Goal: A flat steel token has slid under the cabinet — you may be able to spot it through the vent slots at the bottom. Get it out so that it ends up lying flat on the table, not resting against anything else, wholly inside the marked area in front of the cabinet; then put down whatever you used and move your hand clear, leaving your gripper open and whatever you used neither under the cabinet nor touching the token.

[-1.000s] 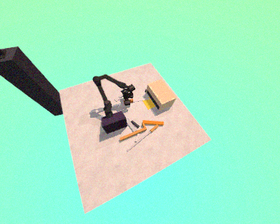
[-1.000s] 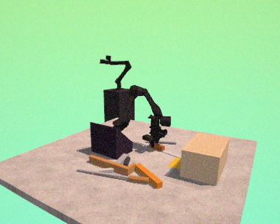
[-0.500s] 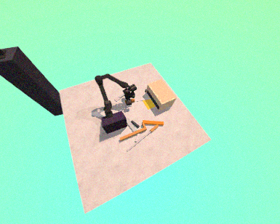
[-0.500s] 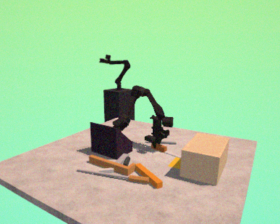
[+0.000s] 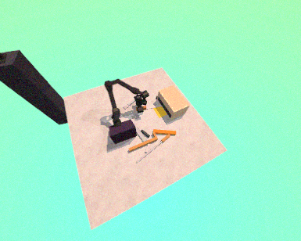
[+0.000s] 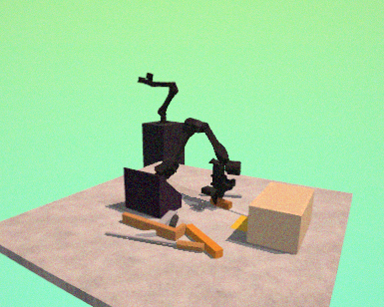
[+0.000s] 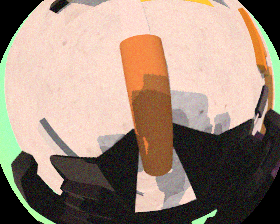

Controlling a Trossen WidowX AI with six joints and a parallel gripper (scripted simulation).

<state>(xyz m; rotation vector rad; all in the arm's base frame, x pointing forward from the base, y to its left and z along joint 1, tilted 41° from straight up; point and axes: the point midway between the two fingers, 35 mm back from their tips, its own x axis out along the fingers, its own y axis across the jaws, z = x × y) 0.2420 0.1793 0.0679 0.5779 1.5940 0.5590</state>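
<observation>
My gripper [image 5: 141,109] [image 6: 215,200] [image 7: 152,129] is shut on the orange handle [image 5: 145,107] [image 6: 226,204] [image 7: 147,62] of a thin-rod tool, low over the table. Its thin rod [image 6: 239,212] points from the handle toward the cabinet. The tan cabinet [image 5: 174,100] [image 6: 273,219] stands beyond the rod, with a dark opening low on its front in the top view. The yellow marked area [image 5: 159,112] [image 6: 239,223] [image 7: 203,2] lies in front of it. I cannot make out the steel token in any view. The rod's far tip is not clear.
Orange bars [image 5: 142,145] [image 6: 204,240] lie between the arm's base [image 5: 123,132] [image 6: 149,193] and the cabinet's near side. Beside them are a long grey rod [image 5: 148,152] [image 6: 142,239] with an orange handle and a dark-handled tool [image 5: 145,133]. A thin grey piece [image 7: 57,137] lies beyond the gripper.
</observation>
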